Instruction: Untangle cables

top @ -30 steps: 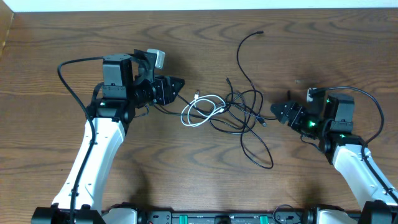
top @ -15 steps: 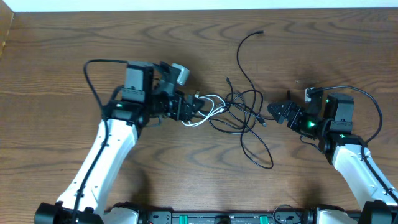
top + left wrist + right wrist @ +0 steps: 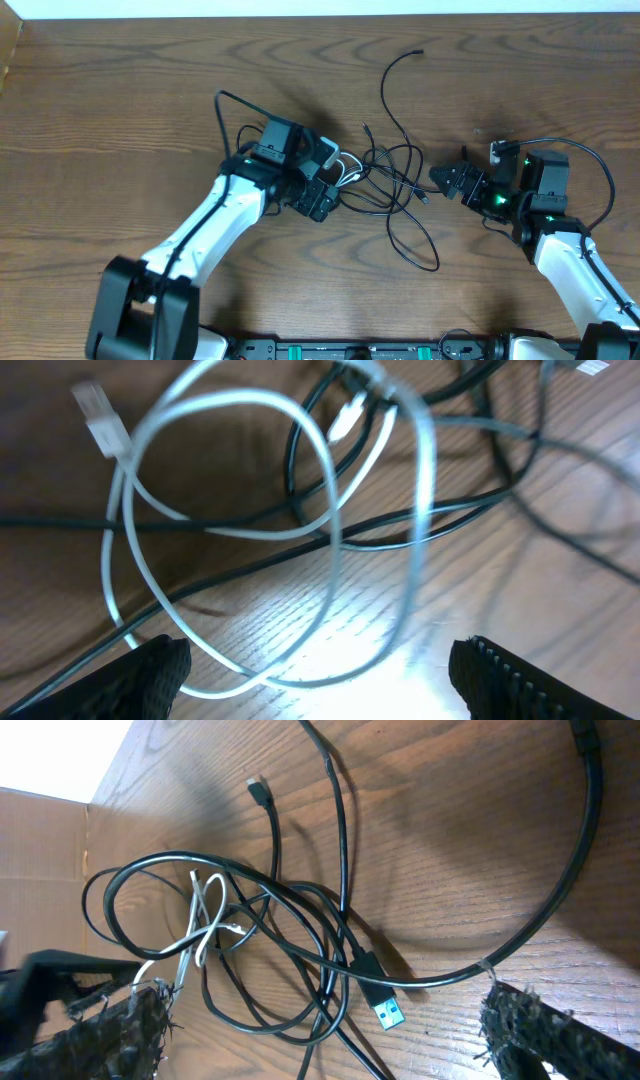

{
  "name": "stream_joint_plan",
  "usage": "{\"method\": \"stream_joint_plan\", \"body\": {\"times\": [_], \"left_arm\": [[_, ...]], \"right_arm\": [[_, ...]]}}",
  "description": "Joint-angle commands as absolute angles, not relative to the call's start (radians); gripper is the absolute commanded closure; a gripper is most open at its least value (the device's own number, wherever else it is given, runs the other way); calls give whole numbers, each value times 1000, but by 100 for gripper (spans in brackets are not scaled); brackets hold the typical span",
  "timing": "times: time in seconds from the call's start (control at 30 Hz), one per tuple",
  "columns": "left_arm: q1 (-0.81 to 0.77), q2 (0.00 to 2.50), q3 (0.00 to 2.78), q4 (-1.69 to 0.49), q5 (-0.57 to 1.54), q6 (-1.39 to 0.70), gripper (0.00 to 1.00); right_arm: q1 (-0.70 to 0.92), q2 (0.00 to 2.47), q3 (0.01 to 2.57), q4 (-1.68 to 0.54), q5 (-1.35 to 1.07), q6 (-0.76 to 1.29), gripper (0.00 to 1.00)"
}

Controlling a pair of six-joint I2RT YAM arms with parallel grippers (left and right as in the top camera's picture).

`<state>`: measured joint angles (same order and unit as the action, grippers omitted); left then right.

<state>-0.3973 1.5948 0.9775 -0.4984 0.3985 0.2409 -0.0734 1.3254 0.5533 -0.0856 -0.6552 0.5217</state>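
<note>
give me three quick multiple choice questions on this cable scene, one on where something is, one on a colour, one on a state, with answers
1. Where is the left gripper?
A) over the white cable
B) far from every cable
C) on a cardboard box

2. What colour is the inside of the USB plug in the right wrist view?
A) red
B) blue
C) yellow

3. How do the left gripper's jaws stand?
A) shut on the white cable
B) shut on a black cable
C) open

Answers: 1 A, the left wrist view looks down on the white loops. 2 B, the plug's tongue is blue. 3 C, the fingertips sit wide apart, with the cable lying loose between them.
</note>
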Motion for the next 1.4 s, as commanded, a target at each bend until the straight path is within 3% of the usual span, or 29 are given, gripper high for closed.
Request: {"method": "stream_joint_plan", "body": {"times": [0.0, 0.03, 0.1, 0.13, 0.43, 0.6, 0.8, 0.97, 1.13, 1.27, 1.37], "left_arm": [[-413, 1640, 965, -490, 343, 265, 16], [-418, 1644, 965, -484, 344, 265, 23], [-421, 1636, 967, -458, 356, 240, 79], [-421, 1627, 969, -445, 355, 213, 92], [-421, 1380, 1050, -315, 354, 117, 92], [-421, 1152, 1054, -115, 349, 118, 92], [-421, 981, 1054, 10, 210, 118, 92], [-421, 954, 1054, 58, 167, 118, 92], [-421, 956, 1054, 162, 167, 95, 92], [-421, 961, 1054, 251, 170, 2, 92], [-421, 962, 1053, 252, 172, -6, 92]], "right_arm": [[-70, 1325, 555, -85, -664, 508, 1], [-70, 1325, 555, -85, -664, 508, 1], [-70, 1325, 555, -86, -664, 508, 2], [-70, 1325, 555, -86, -664, 508, 3], [-70, 1325, 555, -89, -664, 507, 4], [-70, 1325, 555, -90, -664, 507, 4], [-70, 1325, 555, -90, -665, 507, 3], [-56, 1325, 555, -80, -693, 464, 1], [-12, 1325, 555, 31, -873, 307, 1], [129, 1325, 555, 223, -941, 223, 1], [212, 1325, 555, 290, -857, 204, 1]]}}
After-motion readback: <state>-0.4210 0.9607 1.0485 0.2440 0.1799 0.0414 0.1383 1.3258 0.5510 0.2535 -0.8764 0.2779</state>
